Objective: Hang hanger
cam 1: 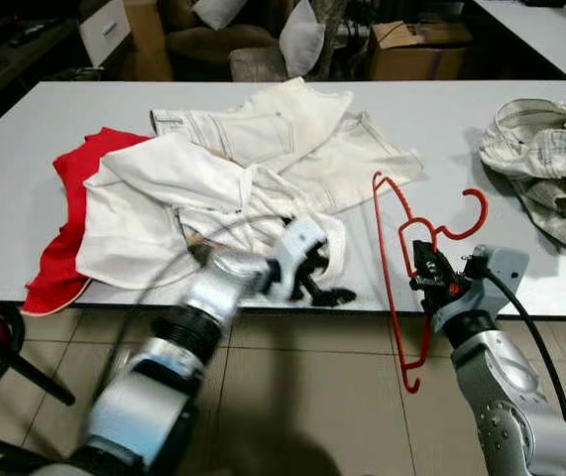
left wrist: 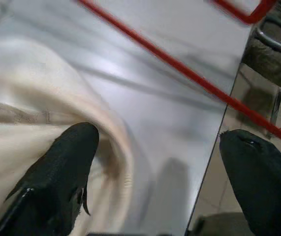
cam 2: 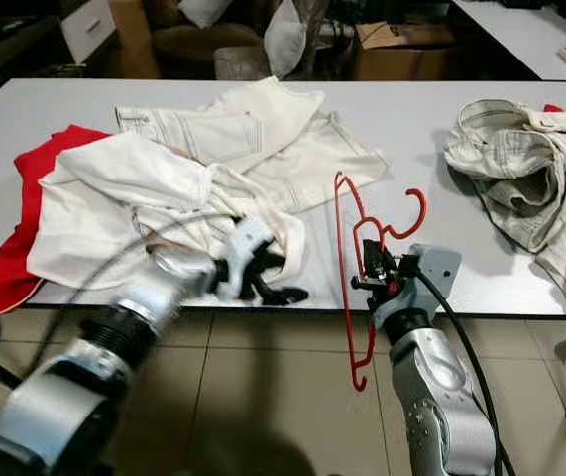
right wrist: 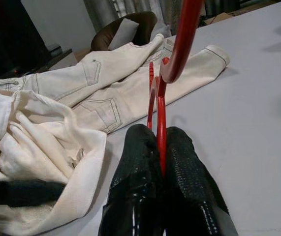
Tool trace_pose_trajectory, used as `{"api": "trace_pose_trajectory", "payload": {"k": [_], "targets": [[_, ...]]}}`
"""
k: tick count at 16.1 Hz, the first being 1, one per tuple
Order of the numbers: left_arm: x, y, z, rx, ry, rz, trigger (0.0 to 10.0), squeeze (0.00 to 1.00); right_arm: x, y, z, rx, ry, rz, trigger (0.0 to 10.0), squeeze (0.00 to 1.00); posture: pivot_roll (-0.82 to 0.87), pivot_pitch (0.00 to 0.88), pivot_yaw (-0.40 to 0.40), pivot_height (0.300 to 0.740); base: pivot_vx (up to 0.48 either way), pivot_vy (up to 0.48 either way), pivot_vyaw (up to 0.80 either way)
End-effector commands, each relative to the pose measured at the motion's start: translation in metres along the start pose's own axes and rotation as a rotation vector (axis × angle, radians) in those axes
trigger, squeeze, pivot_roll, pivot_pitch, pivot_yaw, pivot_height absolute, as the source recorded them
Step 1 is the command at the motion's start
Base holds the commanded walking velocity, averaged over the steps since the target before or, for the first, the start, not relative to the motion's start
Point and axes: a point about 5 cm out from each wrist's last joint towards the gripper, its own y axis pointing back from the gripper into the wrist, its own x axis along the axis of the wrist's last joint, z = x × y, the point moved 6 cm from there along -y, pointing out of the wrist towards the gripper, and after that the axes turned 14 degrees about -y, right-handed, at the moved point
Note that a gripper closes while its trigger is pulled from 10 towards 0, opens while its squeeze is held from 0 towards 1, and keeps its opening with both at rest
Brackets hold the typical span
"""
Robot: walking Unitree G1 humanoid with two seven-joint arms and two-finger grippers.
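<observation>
Holding the red hanger [cam 1: 401, 260] clenched in my right tool [cam 1: 427, 270], at the counter [cam 1: 25, 139] edge just beside the white garment [cam 1: 178, 203]. My left tool [cam 1: 324, 288] is released, fingers spread over that garment's hem. Judgement: keep the grip firm near the hook and lift clear before feeding cloth on. Count: one hanger, two red cloths [cam 1: 64, 238], one white trousers [cam 1: 292, 139].

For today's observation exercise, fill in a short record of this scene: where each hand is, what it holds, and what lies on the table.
right hand: shut on the red hanger, at the table's near edge
left hand: open, at the near edge of the white garment
hanger position: hook over the table, lower part hanging past the edge
other clothes: white jeans, red cloth, pale garment at far right
</observation>
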Motion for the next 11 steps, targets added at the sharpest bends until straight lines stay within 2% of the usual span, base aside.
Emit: {"api": "trace_pose_trajectory", "payload": {"k": [1, 2, 3, 4, 5, 7, 8, 9, 10, 11], "targets": [[0.007, 0.005, 0.002, -0.059, -0.057, -0.002, 10.0, 1.00, 0.004, -0.001, 0.000, -0.004, -0.002, 0.022, 10.0, 0.00, -0.16, 0.000, 0.085, 0.740, 0.000, 0.000, 0.00], [0.011, 0.011, -0.002, -0.069, -0.084, 0.003, 10.0, 1.00, 0.004, 0.000, 0.000, -0.006, -0.002, 0.023, 10.0, 0.00, -0.16, 0.000, 0.088, 0.740, 0.000, 0.000, 0.00], [0.030, 0.018, -0.012, -0.063, -0.079, 0.091, 10.0, 1.00, 0.004, 0.000, 0.001, -0.011, -0.002, 0.026, 10.0, 0.00, -0.17, 0.000, 0.091, 0.740, 0.000, 0.000, 0.00], [0.041, 0.021, -0.017, -0.055, -0.076, 0.137, 10.0, 1.00, 0.005, 0.002, 0.001, -0.014, 0.000, 0.028, 10.0, 0.00, -0.17, 0.000, 0.094, 0.740, 0.000, 0.000, 0.00], [0.045, 0.023, -0.030, 0.012, -0.066, 0.143, 10.0, 1.00, 0.005, 0.003, 0.001, -0.015, 0.000, 0.030, 10.0, 0.00, -0.18, 0.000, 0.096, 0.740, 0.000, 0.000, 0.00], [0.053, 0.038, -0.079, 0.318, -0.055, 0.115, 10.0, 1.00, 0.008, 0.007, 0.001, -0.018, 0.005, 0.036, 10.0, 0.00, -0.19, 0.000, 0.100, 0.740, 0.000, 0.000, 0.00], [0.055, 0.047, -0.093, 0.411, -0.044, 0.117, 10.0, 1.00, 0.008, 0.008, 0.002, -0.022, 0.009, 0.035, 10.0, 0.00, -0.20, 0.000, 0.100, 0.740, 0.000, 0.000, 0.00], [0.056, 0.063, -0.114, 0.553, -0.081, 0.087, 10.0, 1.00, 0.009, 0.011, 0.003, -0.025, 0.014, 0.035, 10.0, 0.00, -0.21, 0.000, 0.101, 0.740, 0.000, 0.000, 0.00], [0.053, 0.074, -0.125, 0.636, -0.118, 0.045, 10.0, 1.00, 0.009, 0.014, 0.003, -0.028, 0.017, 0.031, 10.0, 0.00, -0.22, 0.000, 0.100, 0.740, 0.000, 0.000, 0.00], [0.050, 0.084, -0.134, 0.700, -0.163, -0.007, 10.0, 0.21, 0.009, 0.017, 0.003, -0.028, 0.027, 0.024, 10.0, 0.00, -0.24, 0.000, 0.101, 0.740, 0.000, 0.000, 0.00]]}}
